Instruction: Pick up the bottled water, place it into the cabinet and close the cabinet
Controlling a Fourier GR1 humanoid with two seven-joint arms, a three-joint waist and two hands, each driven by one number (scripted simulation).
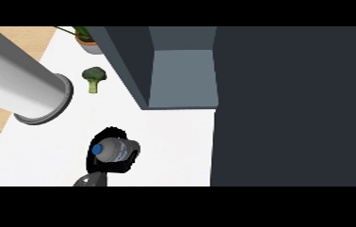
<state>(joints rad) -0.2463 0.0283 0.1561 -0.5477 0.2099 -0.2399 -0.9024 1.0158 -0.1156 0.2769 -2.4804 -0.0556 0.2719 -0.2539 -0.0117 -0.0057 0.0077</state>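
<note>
The bottled water (pixel 112 150), clear with a blue cap, lies tilted in my left hand, cap pointing left. The black fingers are curled round it and leave most of its body showing. This hand is over the white counter (pixel 173 141), in front of and to the left of the cabinet (pixel 182 75). The cabinet is dark grey-blue and stands open, so its paler inside shows. Its door (pixel 278 108) is swung out and fills the right side of the view. My right hand does not show.
A tall grey cylinder (pixel 31 89) stands at the left edge. Behind it, near the cabinet's left wall, lie a broccoli head (pixel 94 77) and a potted plant (pixel 87 38). The counter's wooden edge (pixel 21 33) shows at the far left.
</note>
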